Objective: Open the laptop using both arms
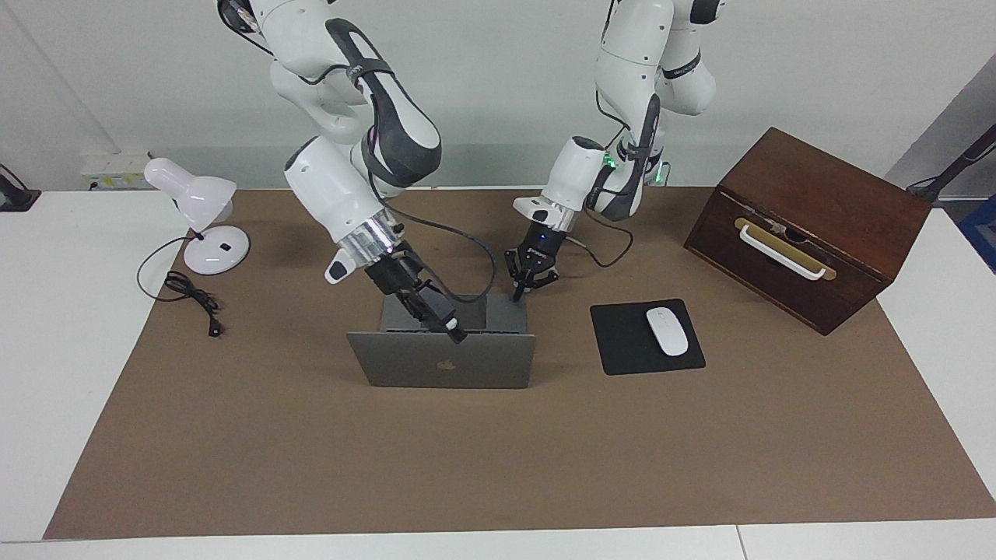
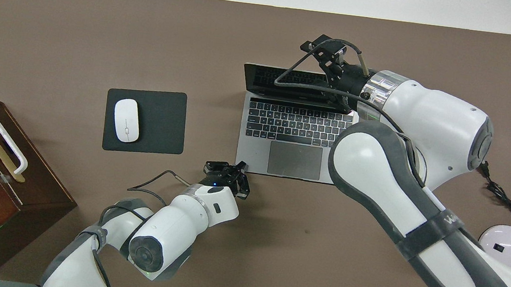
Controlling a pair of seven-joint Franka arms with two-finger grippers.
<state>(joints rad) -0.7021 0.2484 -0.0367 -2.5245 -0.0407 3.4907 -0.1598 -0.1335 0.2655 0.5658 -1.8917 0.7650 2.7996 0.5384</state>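
Observation:
The silver-grey laptop (image 1: 443,362) stands open in the middle of the brown mat, its lid about upright with the apple logo facing away from the robots. Its keyboard and trackpad show in the overhead view (image 2: 296,124). My right gripper (image 1: 455,330) is at the lid's top edge, also seen in the overhead view (image 2: 328,58); its grip on the lid is hidden. My left gripper (image 1: 529,286) is open, with a fingertip down on the deck's corner nearest the robots at the left arm's end; it also shows in the overhead view (image 2: 233,172).
A black mouse pad (image 1: 622,342) with a white mouse (image 1: 668,330) lies beside the laptop toward the left arm's end. A brown wooden box (image 1: 809,225) with a white handle stands past it. A white desk lamp (image 1: 198,202) and its cable (image 1: 191,299) are at the right arm's end.

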